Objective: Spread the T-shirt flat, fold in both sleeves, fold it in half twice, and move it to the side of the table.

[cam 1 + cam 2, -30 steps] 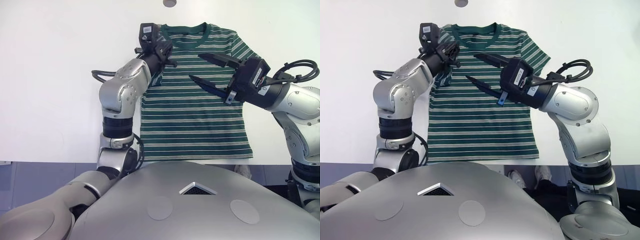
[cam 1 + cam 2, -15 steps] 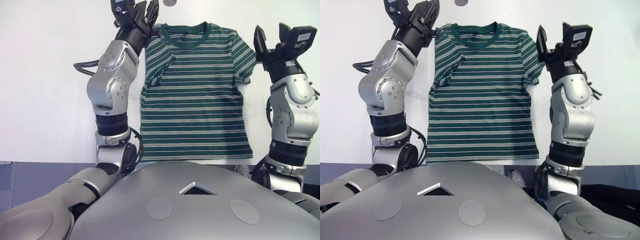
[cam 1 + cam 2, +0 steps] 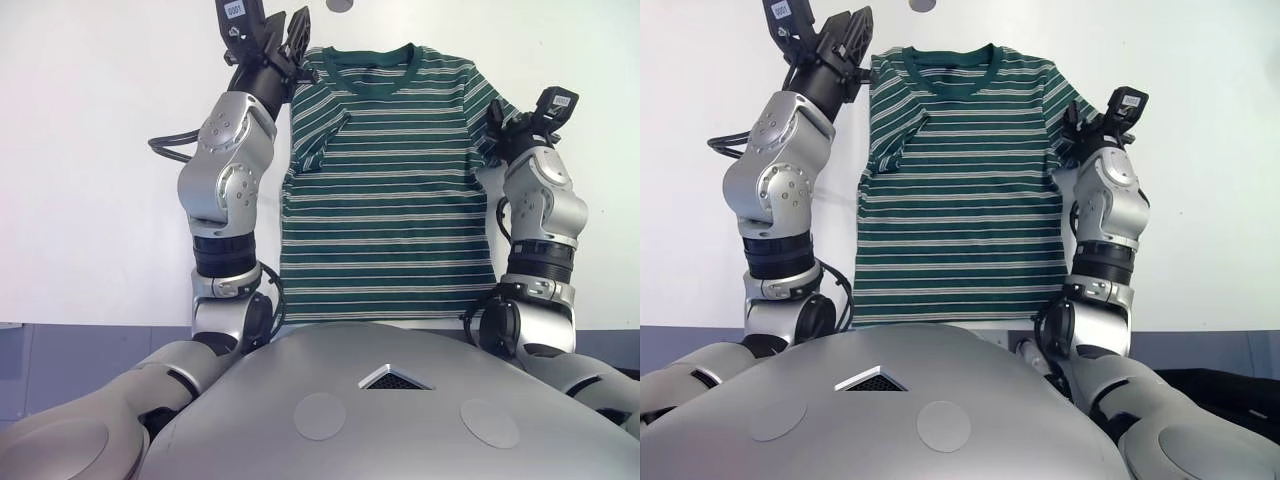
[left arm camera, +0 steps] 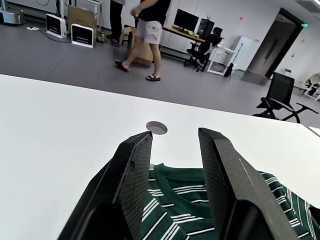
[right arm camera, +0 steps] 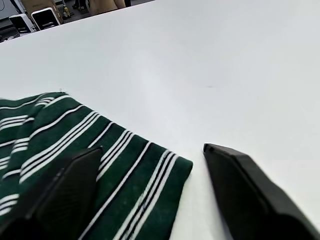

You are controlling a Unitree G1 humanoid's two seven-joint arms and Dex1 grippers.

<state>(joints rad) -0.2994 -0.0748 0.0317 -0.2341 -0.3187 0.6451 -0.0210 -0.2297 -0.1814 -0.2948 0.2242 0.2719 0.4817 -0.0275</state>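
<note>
A green T-shirt [image 3: 390, 200] with white stripes lies flat on the white table [image 3: 90, 180], collar at the far side. Its left sleeve [image 3: 315, 135] is folded in over the body; the right sleeve [image 3: 492, 98] sticks out sideways. My left gripper [image 3: 286, 30] is open and holds nothing, just above the far left shoulder by the collar [image 4: 175, 172]. My right gripper [image 3: 510, 122] is open at the right sleeve; in the right wrist view its fingers [image 5: 240, 180] straddle the sleeve's hem [image 5: 150, 175].
A round hole [image 3: 339, 5] sits in the table just beyond the collar. Bare white tabletop stretches to the left and to the right [image 3: 600, 60] of the shirt. The table's near edge [image 3: 90, 322] runs close in front of me.
The right arm has swung outward from above the shirt's chest. The left gripper rose to the far left shoulder; the right gripper came down at the right sleeve.
</note>
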